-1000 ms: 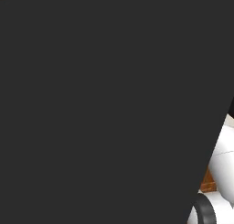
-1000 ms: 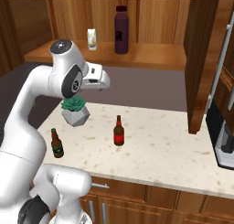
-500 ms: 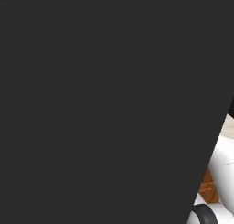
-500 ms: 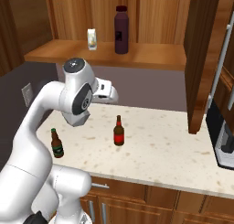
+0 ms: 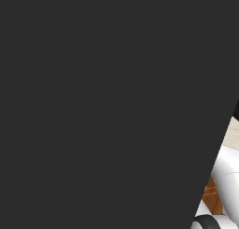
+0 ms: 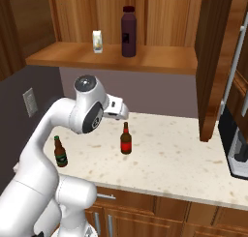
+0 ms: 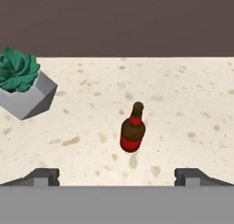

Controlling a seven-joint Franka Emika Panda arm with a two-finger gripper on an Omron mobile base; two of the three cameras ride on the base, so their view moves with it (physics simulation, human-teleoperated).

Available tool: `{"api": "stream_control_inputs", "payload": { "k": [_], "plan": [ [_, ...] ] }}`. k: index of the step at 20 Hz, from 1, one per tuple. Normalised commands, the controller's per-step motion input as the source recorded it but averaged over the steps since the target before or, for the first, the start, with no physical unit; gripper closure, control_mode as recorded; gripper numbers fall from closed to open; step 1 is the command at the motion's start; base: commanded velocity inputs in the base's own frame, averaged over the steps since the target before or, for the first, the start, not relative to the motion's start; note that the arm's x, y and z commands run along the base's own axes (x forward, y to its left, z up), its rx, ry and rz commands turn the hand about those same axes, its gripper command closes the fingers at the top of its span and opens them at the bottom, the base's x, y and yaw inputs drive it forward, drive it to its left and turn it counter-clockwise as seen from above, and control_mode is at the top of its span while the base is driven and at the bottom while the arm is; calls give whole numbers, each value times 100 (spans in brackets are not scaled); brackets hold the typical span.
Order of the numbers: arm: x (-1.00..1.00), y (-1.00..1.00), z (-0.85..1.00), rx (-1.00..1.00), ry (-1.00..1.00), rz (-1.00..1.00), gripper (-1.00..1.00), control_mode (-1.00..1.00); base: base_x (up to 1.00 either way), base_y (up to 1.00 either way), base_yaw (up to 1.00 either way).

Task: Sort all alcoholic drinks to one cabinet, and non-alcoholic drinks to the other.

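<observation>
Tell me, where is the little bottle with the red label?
The red-labelled bottle stands upright on the speckled counter, in the right base view right of the green-labelled bottle. In the hand view it's right of the potted plant.

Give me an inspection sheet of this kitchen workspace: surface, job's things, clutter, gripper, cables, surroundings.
Surface: speckled beige counter, no spills seen.
Job's things: red-label beer bottle upright mid-counter; green-label beer bottle upright near the counter's left end; white carton and dark purple bottle upright on the open cabinet shelf, apart from each other.
Clutter: potted succulent in a grey pot on the counter, apart from the red-label bottle.
Gripper: gripper open, holding nothing, looking down over the red-label bottle.
Cables: nothing seen.
Surroundings: open cabinet door on the right; wall outlet on the left; dark appliance at the counter's right edge.
</observation>
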Motion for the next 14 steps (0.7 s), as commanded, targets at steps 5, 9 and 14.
{"api": "stream_control_inputs", "payload": {
  "k": [5,9,14],
  "plan": [
    [12,-16,-32,1,0,-4,-100,-100,0,0,0],
    [13,-16,-24,0,1,-3,-100,-100,0,0,0],
    [15,-14,-22,0,1,-2,-100,-100,0,0,0]
  ]
}}
